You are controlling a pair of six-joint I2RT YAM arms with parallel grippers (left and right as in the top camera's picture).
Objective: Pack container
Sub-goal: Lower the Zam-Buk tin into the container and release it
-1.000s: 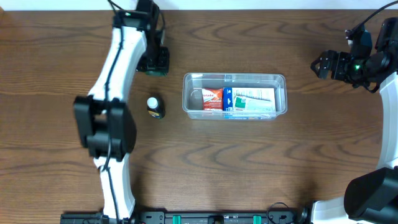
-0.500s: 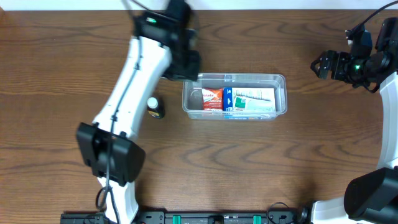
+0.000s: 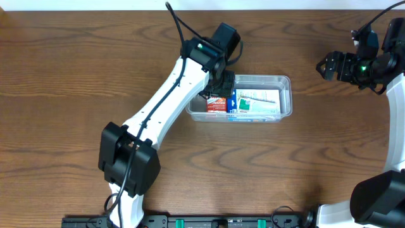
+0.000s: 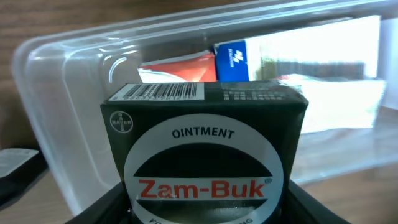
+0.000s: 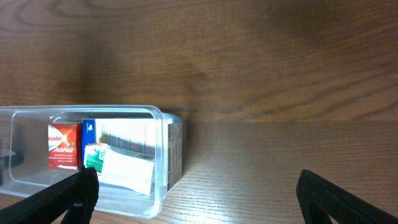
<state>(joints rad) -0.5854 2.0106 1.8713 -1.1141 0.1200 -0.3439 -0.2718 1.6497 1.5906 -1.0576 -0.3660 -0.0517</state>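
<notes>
1. The clear plastic rectangular container (image 3: pixel 286 81) has its left end covered from above by the left gripper (image 3: pixel 223 83), clamped on a dark green cardboard ointment box (image 4: pixel 205 155).
2. Inside the container, a red-and-white packet (image 3: pixel 217 103) and a blue-and-white flat box (image 3: pixel 256 101) fill the middle and right; a bare strip runs along the far wall.
3. The white left arm (image 3: pixel 171 95) slants from the container's left end toward the near-left, barring that approach.
4. Right of the container the brown wooden table (image 3: pixel 316 158) gives free passage; the right gripper (image 3: pixel 326 66), jaws spread wide, hangs well apart.
</notes>
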